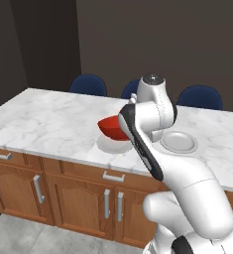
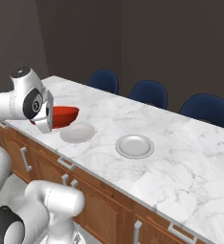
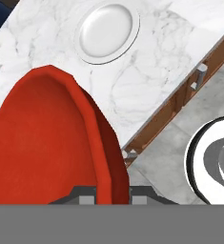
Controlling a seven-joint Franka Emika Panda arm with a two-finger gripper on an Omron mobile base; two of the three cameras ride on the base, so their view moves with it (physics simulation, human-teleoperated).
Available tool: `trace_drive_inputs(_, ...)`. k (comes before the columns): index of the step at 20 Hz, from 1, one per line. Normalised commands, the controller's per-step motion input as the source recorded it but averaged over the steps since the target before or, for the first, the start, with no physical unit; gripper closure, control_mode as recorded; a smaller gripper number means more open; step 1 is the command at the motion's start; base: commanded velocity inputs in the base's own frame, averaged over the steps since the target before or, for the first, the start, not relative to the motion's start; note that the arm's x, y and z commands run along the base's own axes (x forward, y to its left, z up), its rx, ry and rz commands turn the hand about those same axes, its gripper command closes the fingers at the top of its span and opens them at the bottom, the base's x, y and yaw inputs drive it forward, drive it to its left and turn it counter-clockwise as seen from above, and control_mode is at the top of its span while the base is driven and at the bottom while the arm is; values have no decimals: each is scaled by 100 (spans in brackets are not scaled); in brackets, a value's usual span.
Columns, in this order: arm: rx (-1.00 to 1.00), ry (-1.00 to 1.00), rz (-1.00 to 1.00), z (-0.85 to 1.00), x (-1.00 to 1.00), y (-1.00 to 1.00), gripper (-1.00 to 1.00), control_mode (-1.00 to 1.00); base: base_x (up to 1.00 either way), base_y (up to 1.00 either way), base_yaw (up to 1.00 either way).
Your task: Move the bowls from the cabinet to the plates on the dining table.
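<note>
Gripper point(image 3: 106, 193) clamped on the rim of the red bowl point(image 1: 113, 128); in the hand view the rim runs down between the finger tips and the bowl's inside fills the left side. Bowl is held above the near plate point(image 2: 77, 133), over the front part of the table point(image 1: 48, 121). In the right base view the bowl point(image 2: 63, 116) sits up and left of the plate, partly behind the wrist. Can't tell if it touches the plate. Second plate point(image 2: 135, 146) bare, just beside the first along the table, well apart from the bowl. Three blue chairs point(image 2: 151, 93) on the far side. Brown base point(image 1: 83, 198) with grey bar handles below the marble top
</note>
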Motion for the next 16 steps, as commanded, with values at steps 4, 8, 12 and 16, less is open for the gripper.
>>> trace_drive_inputs(4,0,0,0,-24,33,0,100,-100,0,0,0)
trace_drive_inputs(8,0,0,0,-35,31,0,100,-100,0,0,0)
trace_drive_inputs(12,0,0,0,-39,29,0,100,-100,0,0,0)
trace_drive_inputs(16,0,0,0,-30,33,0,100,-100,0,0,0)
